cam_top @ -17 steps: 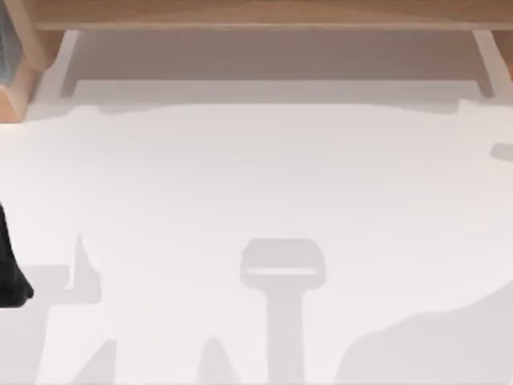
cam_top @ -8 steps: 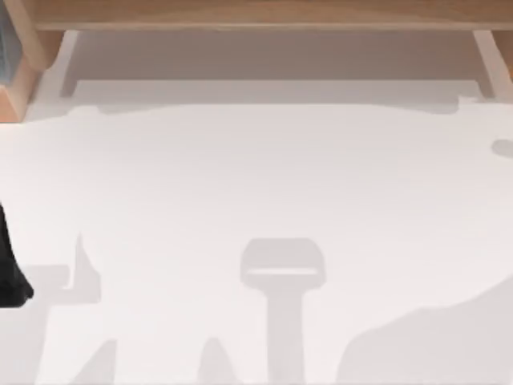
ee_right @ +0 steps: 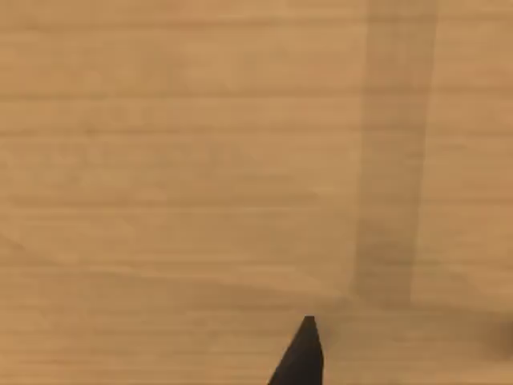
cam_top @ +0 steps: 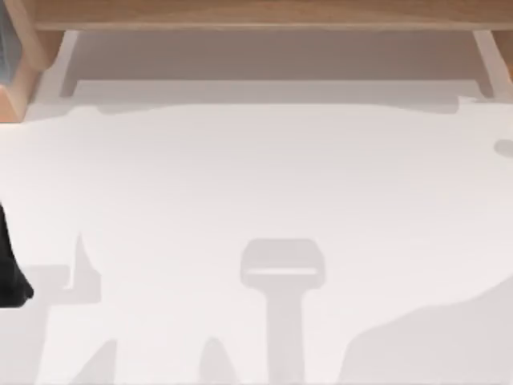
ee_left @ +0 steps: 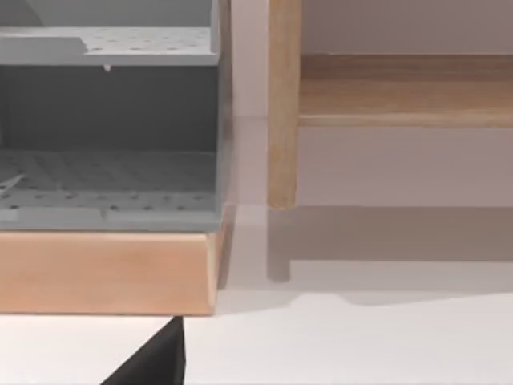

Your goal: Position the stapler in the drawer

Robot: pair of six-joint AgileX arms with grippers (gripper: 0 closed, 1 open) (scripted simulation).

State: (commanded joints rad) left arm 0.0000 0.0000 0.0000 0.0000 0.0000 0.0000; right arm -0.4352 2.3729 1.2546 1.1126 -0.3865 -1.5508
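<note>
A black tip of the left gripper (ee_left: 152,365) is seen in the left wrist view, above the white table (ee_left: 361,345). Whether it is spread or pressed together cannot be told. A black tip of the right gripper (ee_right: 300,357) is seen close against a pale wooden surface (ee_right: 176,160) with a fine level grain. Its state cannot be told either. The stapler's place cannot be told.

Ahead of the left gripper a drawer (ee_left: 112,180) is seen, with a grey perforated floor and a smooth wooden front that has a rounded corner. A second grey perforated shelf (ee_left: 120,44) is set above it. What the drawer holds cannot be made out. Just beside it stands a square wooden post (ee_left: 283,104), from which a wooden rail runs.

In the top view, a dark part of the left arm (cam_top: 10,269) is cut by the edge at 9 o'clock. A wooden frame (cam_top: 256,12) is laid along 12 o'clock, with a pale recess beneath it. From the centre to 3 o'clock the tabletop is smooth and matte, crossed by soft grey shadows at 6 o'clock.
</note>
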